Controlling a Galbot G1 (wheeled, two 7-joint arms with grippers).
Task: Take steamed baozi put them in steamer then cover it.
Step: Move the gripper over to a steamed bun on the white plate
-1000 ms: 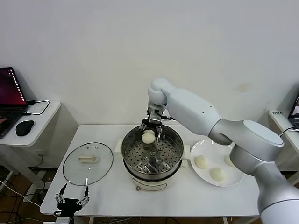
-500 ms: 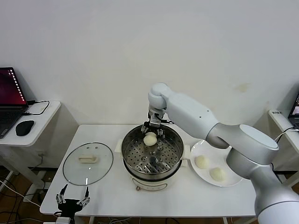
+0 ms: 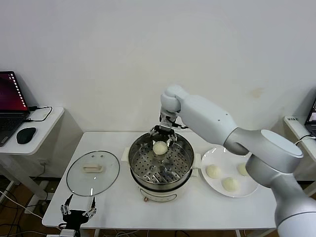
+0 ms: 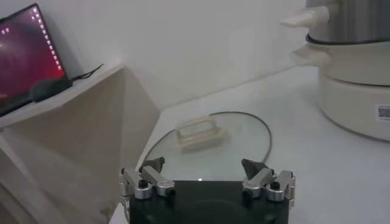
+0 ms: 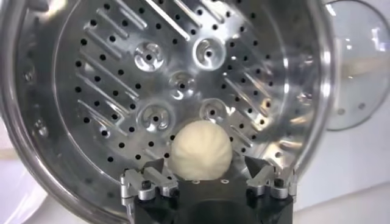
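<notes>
One steamed baozi (image 3: pixel 159 147) (image 5: pixel 200 156) rests on the perforated tray at the back of the steamer (image 3: pixel 136 165) (image 5: pixel 122 73). My right gripper (image 3: pixel 167 133) (image 5: pixel 205 162) hovers just above it, open, its fingers standing apart from the bun on either side. Three more baozi (image 3: pixel 213 171) lie on the white plate (image 3: pixel 219 158) to the right of the steamer. The glass cover (image 3: pixel 106 177) (image 4: pixel 244 137) lies flat on the table to the steamer's left. My left gripper (image 3: pixel 78 210) (image 4: pixel 203 164) waits open at the table's front left edge, just short of the cover.
A side table at the far left carries a laptop (image 3: pixel 10 94) and a mouse (image 3: pixel 25 135). The steamer's cream base (image 4: pixel 359 73) stands to one side of the cover. The white wall runs close behind the table.
My right gripper has opened and let go of the baozi, which now lies on the steamer tray. The gripper shifted slightly right. The left arm has moved very slightly right.
</notes>
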